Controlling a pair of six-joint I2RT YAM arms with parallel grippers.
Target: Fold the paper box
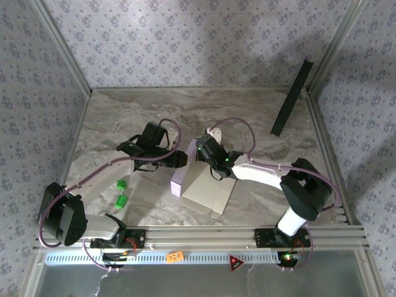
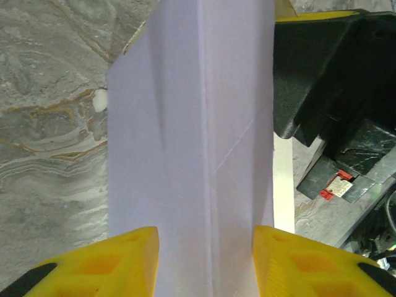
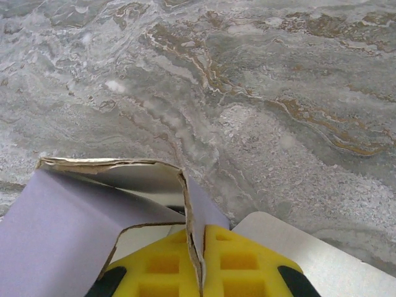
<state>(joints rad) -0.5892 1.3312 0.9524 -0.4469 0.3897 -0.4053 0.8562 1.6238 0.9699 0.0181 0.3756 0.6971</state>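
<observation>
Paper box (image 1: 207, 192): thin lavender cardboard, its ridge running straight ahead between the fingers of the left pincer (image 2: 205, 241).
Left pincer: part open; hold unclear.
Right pincer (image 3: 201, 247): clamped on flap edge.

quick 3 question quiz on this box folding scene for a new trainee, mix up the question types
1. True or false: the right gripper is shut on an edge of the paper box.
2. Where is the long black panel? A) under the box B) at the far right of the table, by the wall C) lying across the box
3. How many green blocks lie on the table, and on which side of the box?

Key: 1 true. 2 B. 3 two, to its left.
</observation>
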